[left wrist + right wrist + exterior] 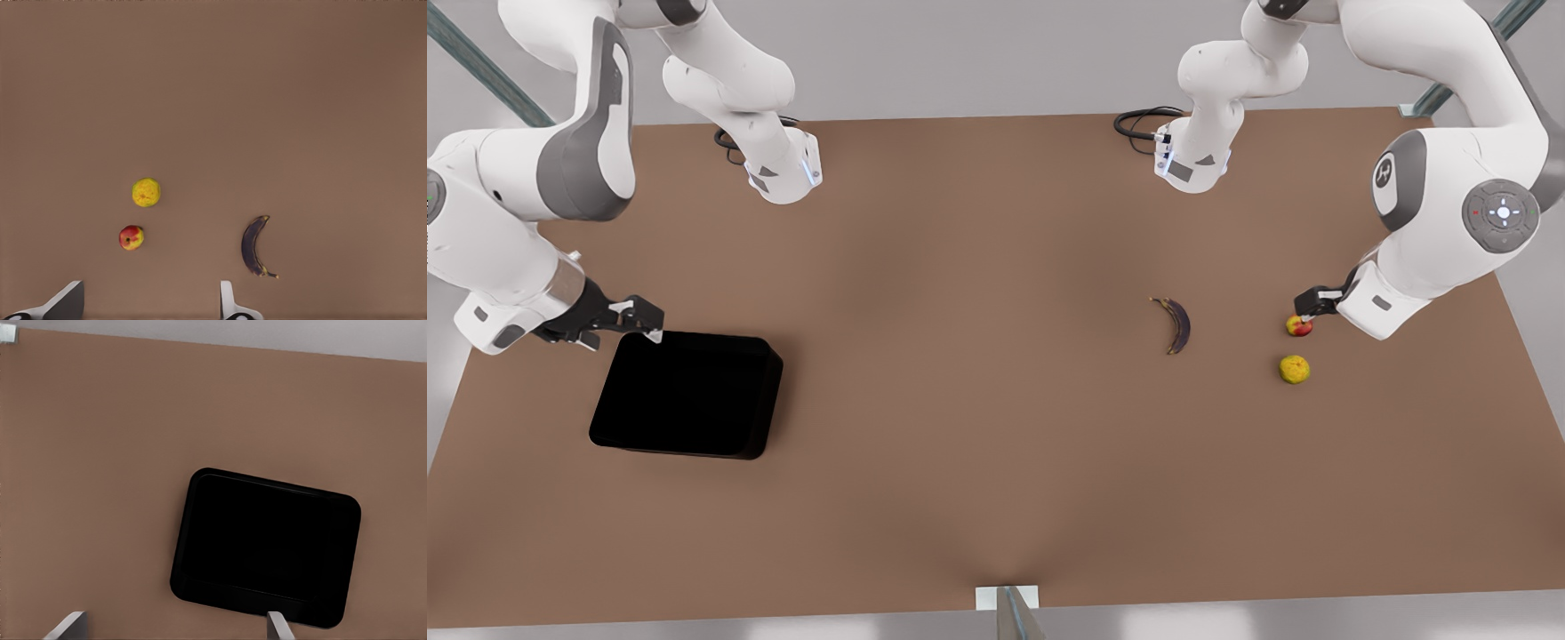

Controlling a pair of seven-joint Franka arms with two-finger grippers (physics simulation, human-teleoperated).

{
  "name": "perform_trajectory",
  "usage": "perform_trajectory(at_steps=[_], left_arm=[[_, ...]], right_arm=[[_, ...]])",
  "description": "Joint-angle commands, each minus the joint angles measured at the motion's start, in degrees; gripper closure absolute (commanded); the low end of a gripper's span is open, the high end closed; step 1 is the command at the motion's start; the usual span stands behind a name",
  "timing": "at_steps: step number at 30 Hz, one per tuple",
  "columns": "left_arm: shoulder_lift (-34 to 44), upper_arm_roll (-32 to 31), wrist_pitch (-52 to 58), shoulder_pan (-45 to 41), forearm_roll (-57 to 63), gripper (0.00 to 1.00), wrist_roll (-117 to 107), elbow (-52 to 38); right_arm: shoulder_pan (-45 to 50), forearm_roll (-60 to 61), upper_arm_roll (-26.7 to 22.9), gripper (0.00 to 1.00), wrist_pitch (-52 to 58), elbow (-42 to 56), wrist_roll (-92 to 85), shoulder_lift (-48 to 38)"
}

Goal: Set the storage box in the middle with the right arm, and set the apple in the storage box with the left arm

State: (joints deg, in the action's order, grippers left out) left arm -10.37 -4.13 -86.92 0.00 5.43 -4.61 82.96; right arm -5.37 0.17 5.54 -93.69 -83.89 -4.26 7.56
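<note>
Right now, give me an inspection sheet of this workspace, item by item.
Surface: brown table, flat.
Box: black box on the front view's left side, not in the middle, nothing seen inside.
Apple: apple on the table at the front view's right, beside a yellow fruit.
Clutter: dark banana lying apart from both fruits.
End effectors: right end effector open at the box's far corner; left end effector open, at the apple.
Cables: black loops at the arm bases.
Surroundings: grey floor, metal frame bars.
</note>
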Motion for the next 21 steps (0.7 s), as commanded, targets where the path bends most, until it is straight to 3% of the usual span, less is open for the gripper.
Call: perform_trajectory(at_steps=[1, 3, 4, 8, 11, 14, 17, 21], left_arm=[[0.0, 0.0, 0.0, -0.1, 0.0, 0.0, 0.0, 0.0], [-1.5, 0.0, 2.9, 0.3, -0.1, 0.0, 0.3, 0.3], [-2.6, 0.0, 0.9, 2.3, -0.2, 0.0, 1.6, 4.5], [2.1, 0.6, -27.3, 6.3, -1.6, 0.0, 1.8, 28.6], [5.3, 0.5, -43.2, 7.5, -1.6, 0.0, 1.8, 43.9], [4.4, 0.5, -46.3, 9.7, -1.6, 0.0, 1.9, 48.1], [0.0, 0.5, -47.6, 13.4, -1.5, 0.0, 2.3, 47.6], [0.3, 0.7, -47.5, 15.1, -1.3, 0.0, 6.9, 48.0]], right_arm=[[-0.1, 0.0, 0.2, 0.0, 0.1, 0.1, 2.1, 0.0], [-0.6, 0.0, 0.0, 0.0, 0.5, 0.3, 2.2, 0.3], [0.3, -0.3, 0.2, 0.0, 0.7, 0.3, 2.8, 0.3], [-2.5, -0.2, 0.0, 0.0, 1.5, -1.7, 2.0, 1.1], [-2.8, -0.5, 0.2, 0.0, -8.4, -11.2, 1.7, 1.8], [-4.3, -2.7, 0.0, 0.0, -11.5, -14.7, -1.1, 1.8], [-7.6, -3.6, 0.0, 0.0, -14.0, -14.8, -5.1, 3.2], [-11.2, -4.6, 0.0, 0.0, -19.9, -14.9, -7.3, 8.4]])
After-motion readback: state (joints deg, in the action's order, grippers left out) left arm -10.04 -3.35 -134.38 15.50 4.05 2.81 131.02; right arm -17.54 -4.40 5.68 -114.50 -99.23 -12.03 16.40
